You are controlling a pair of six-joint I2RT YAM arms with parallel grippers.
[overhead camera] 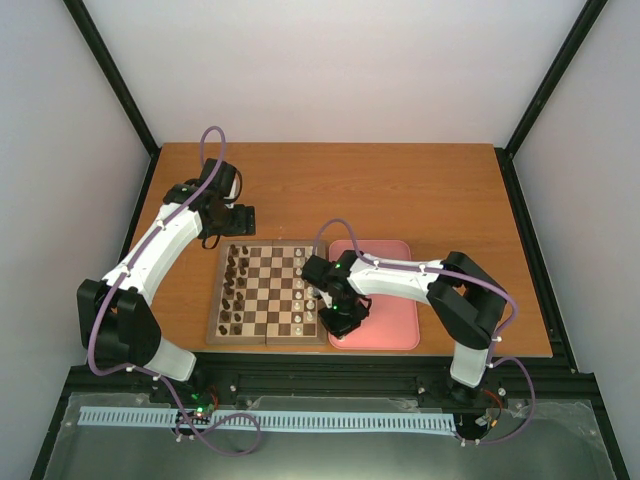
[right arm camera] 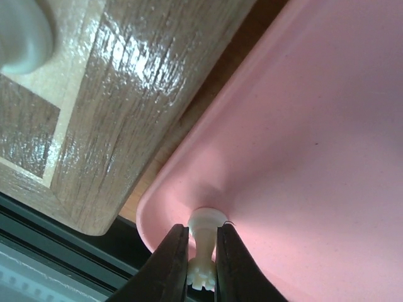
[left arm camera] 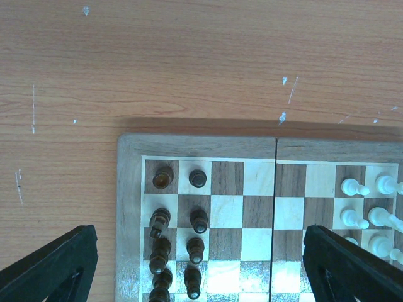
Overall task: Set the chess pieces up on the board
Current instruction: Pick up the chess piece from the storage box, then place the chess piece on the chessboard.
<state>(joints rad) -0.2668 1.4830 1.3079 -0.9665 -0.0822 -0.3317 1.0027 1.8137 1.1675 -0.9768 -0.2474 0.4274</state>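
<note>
Lab enclosure: black frame (overhead camera: 112,75), white walls (overhead camera: 330,70)

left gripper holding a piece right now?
No, the left gripper is open above the board, with nothing between its fingers.

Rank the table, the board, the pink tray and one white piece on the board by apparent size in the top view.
1. table
2. board
3. pink tray, only a little smaller than the board
4. white piece, by far the smallest
</note>
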